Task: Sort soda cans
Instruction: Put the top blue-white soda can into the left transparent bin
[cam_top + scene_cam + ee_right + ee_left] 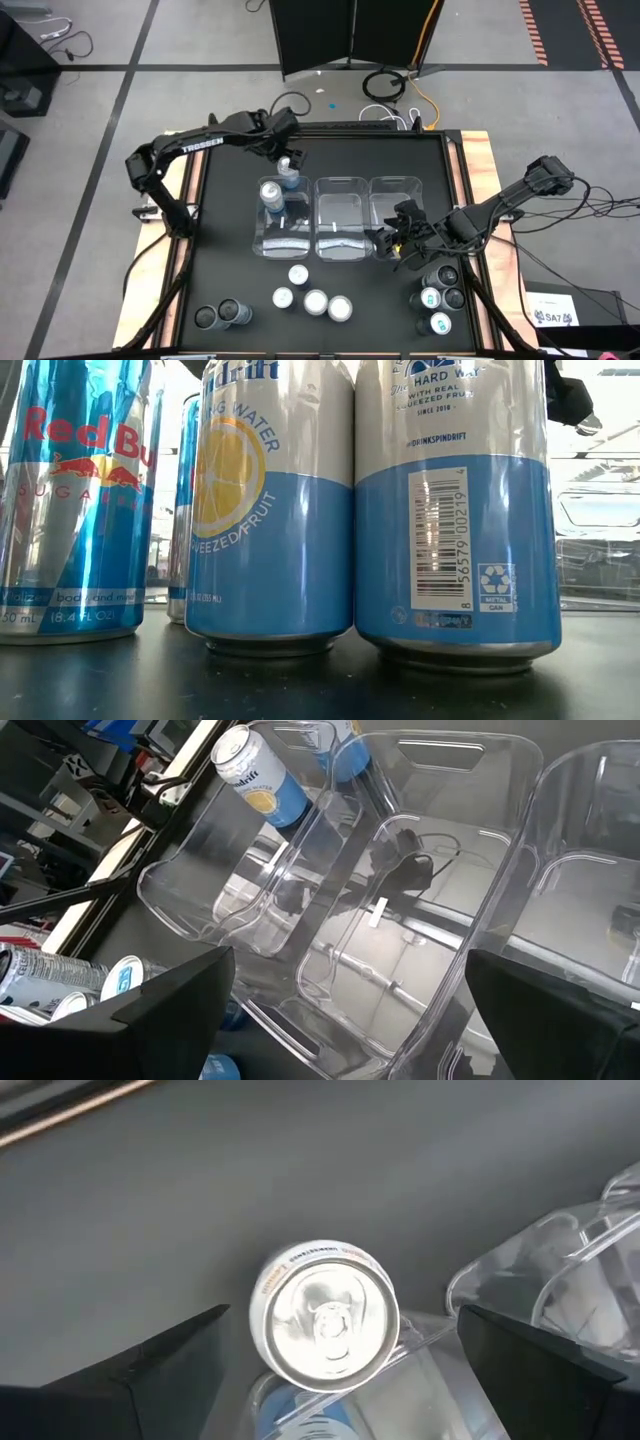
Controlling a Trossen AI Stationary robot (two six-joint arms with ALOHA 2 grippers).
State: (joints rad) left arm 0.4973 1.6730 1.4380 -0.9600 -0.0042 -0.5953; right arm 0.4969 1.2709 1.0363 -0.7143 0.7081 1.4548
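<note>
The left gripper [290, 160] hangs released, fingers spread, over a can [322, 1312] standing in the far end of the left bin [283, 222], with a second can [271, 193] just beside it. The right gripper [397, 240] is also spread and empty, at the near end of the right bin [396, 192]. The middle bin [342, 215] holds nothing. Other cans stand along the worktop's [230, 260] near edge: two dark ones [222, 316] by the left corner, four white-topped [313, 299] in the middle, a cluster [439, 297] by the right corner.

two dark, jointed arms, the left arm [215, 135] lettered "trossen" in white, the right arm [500, 205] plain.
</note>
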